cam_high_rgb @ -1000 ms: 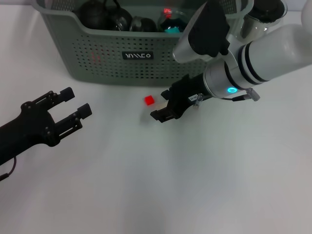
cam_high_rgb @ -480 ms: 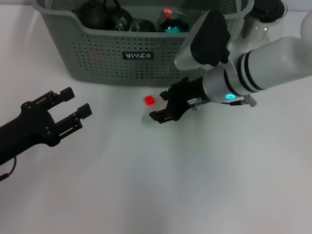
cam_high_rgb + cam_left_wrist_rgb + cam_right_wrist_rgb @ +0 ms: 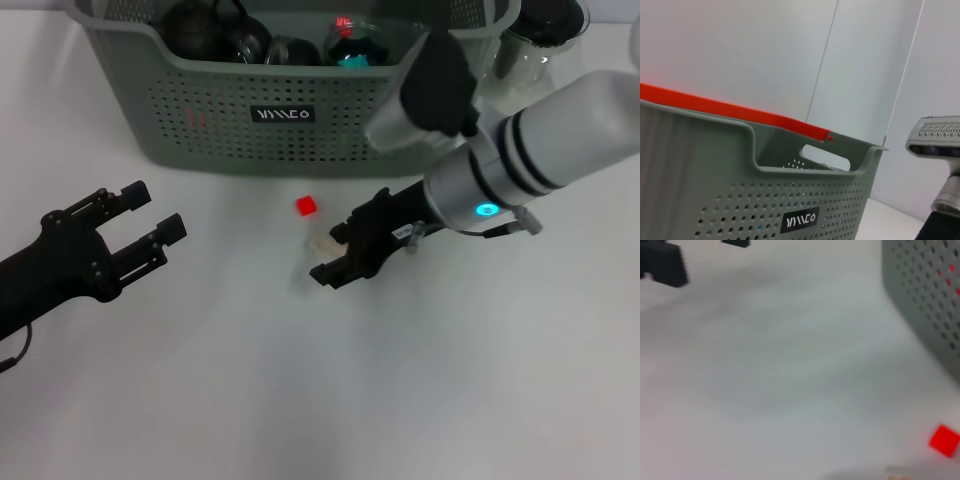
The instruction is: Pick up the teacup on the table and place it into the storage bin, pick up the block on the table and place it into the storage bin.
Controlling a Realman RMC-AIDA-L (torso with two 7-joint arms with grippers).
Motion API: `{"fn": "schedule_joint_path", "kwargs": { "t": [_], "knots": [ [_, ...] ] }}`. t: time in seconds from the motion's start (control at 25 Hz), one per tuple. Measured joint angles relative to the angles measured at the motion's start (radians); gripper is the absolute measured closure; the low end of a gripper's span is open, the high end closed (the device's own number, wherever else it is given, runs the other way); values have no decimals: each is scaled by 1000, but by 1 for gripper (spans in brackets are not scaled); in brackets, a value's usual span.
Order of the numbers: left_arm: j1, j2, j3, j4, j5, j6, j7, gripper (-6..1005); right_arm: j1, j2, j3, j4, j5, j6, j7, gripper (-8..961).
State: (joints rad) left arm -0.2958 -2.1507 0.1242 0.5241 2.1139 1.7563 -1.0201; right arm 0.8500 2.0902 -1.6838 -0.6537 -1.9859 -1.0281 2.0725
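The small red block (image 3: 306, 205) lies on the white table just in front of the storage bin (image 3: 200, 110), a grey-green perforated basket with a black label. My right gripper (image 3: 338, 255) hovers open, just right of the block and nearer to me, with nothing between its fingers. The right wrist view shows the block (image 3: 944, 440) on bare table beside the bin wall (image 3: 925, 290). My left gripper (image 3: 150, 212) rests open and empty over the table at the left. No teacup shows on the table. Several dark round vessels (image 3: 215, 30) sit inside the bin.
A clear glass pitcher (image 3: 530, 45) stands right of the bin, behind my right arm. A small pale patch (image 3: 322, 242) lies on the table by my right gripper. The left wrist view shows the bin's handle cut-out (image 3: 825, 156) and label (image 3: 800, 220).
My right gripper has moved toward me, away from the bin, and now sits nearer to me than the red block. The block and the left arm have not moved.
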Motion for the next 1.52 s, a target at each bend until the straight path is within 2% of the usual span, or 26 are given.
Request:
{"fn": "schedule_joint_path", "kwargs": {
  "t": [0.12, 0.24, 0.44, 0.68, 1.12, 1.36, 1.52],
  "knots": [
    [1, -1, 0, 0, 1, 0, 0, 332, -23, -5, 64, -45, -39, -49, 21, 272],
    [1, -1, 0, 0, 2, 0, 0, 333, -33, 5, 103, -54, -66, -32, 18, 274],
    [-1, -3, 0, -3, 4, 0, 0, 333, -23, 18, 41, -34, -67, 32, 18, 278],
    [1, -3, 0, -4, 4, 0, 0, 333, -25, 20, -4, -31, -59, 70, 30, 278],
    [-3, -3, 0, -4, 6, 0, 0, 333, -21, 21, -31, -10, -57, 93, 32, 404],
    [-2, -3, 0, -4, 5, 0, 0, 333, -14, 20, -38, -7, -62, 110, 71, 549],
    [-3, -3, 0, -4, 4, 0, 0, 333, -12, 19, -44, -5, -62, 106, 79, 587]
  ]
}}
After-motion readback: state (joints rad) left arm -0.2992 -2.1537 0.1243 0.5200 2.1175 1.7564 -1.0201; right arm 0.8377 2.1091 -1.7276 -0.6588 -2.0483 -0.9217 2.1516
